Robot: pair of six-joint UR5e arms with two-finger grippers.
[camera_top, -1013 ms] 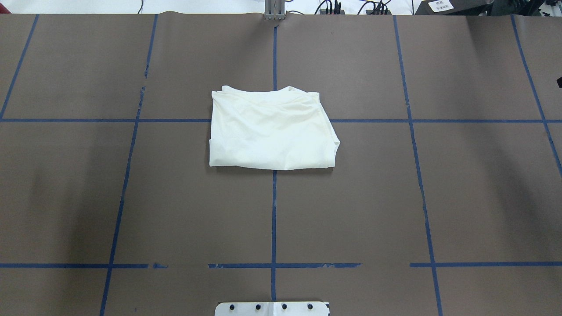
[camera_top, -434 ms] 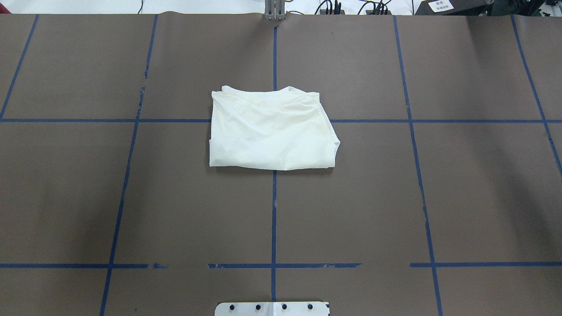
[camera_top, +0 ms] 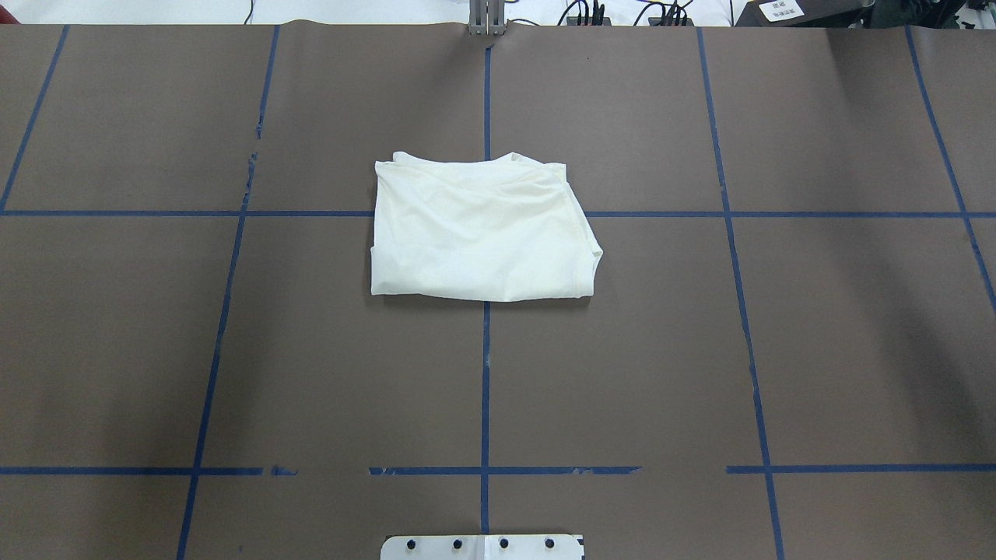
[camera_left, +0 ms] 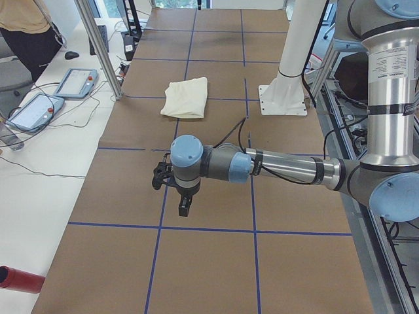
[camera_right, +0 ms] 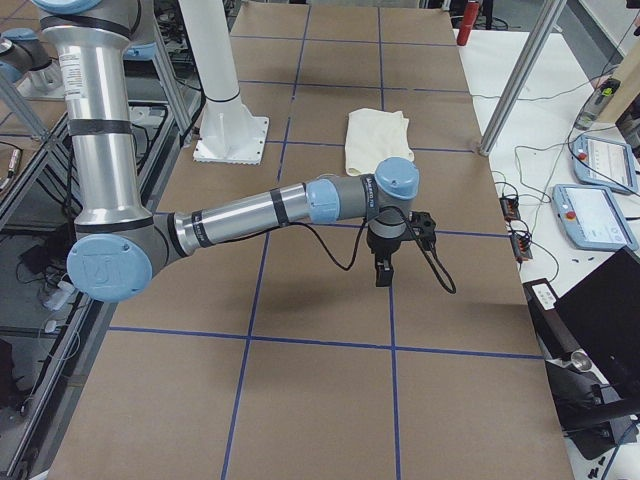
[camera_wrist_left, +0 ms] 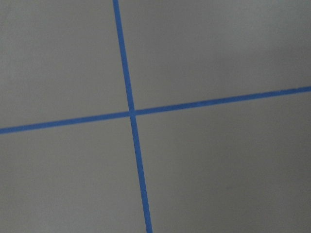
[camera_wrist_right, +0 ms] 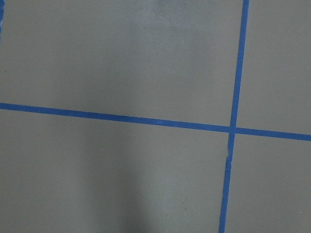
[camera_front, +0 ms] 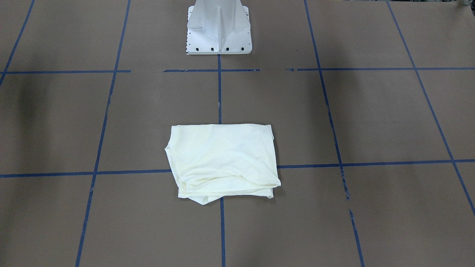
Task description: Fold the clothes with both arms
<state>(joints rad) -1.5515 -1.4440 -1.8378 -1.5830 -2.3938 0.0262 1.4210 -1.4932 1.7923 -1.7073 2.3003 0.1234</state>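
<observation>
I see the left gripper [camera_left: 184,209] and right gripper [camera_right: 382,278] only in the side views, too small to judge their jaws. The overhead's bottom edge cuts the base [camera_top: 482,547]; the left view's upper-left corner cuts a person [camera_left: 25,29].

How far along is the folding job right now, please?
Done: the cream T-shirt lies folded into a compact rectangle, plain side up, on the brown table. In hand: nothing; the left arm's black tool and the right arm's black tool hang over bare table, apart from it. Left: apparently nothing, though one edge's layers sit unevenly.
</observation>
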